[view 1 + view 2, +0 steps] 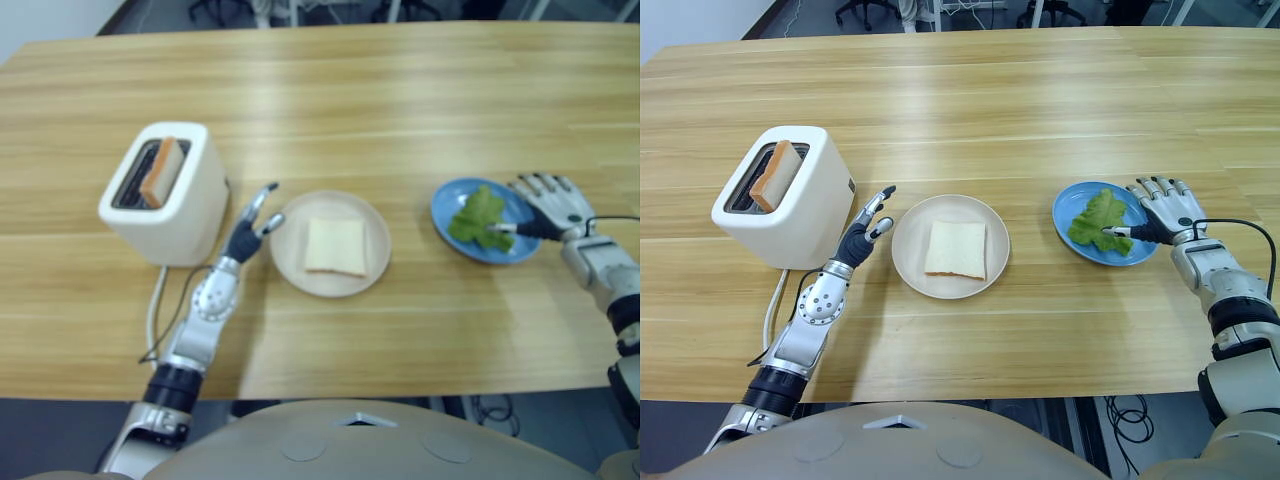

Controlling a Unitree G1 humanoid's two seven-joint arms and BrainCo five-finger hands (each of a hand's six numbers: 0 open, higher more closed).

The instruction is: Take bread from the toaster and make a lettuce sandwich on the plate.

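A white toaster [780, 195] stands at the left with one slice of bread [774, 173] sticking up from its slot. A beige plate [908, 268] in the middle carries a flat white bread slice [956, 249]. A green lettuce leaf [1096, 220] lies on a blue plate [1068, 205] at the right. My left hand [864, 234] is open between the toaster and the beige plate, holding nothing. My right hand [1164, 213] hovers over the blue plate's right rim, fingers spread, thumb tip above the lettuce edge.
The wooden table [980, 90] stretches far behind the plates. The toaster's white cord [772, 305] runs down toward the front edge beside my left forearm. Office chair bases stand beyond the far edge.
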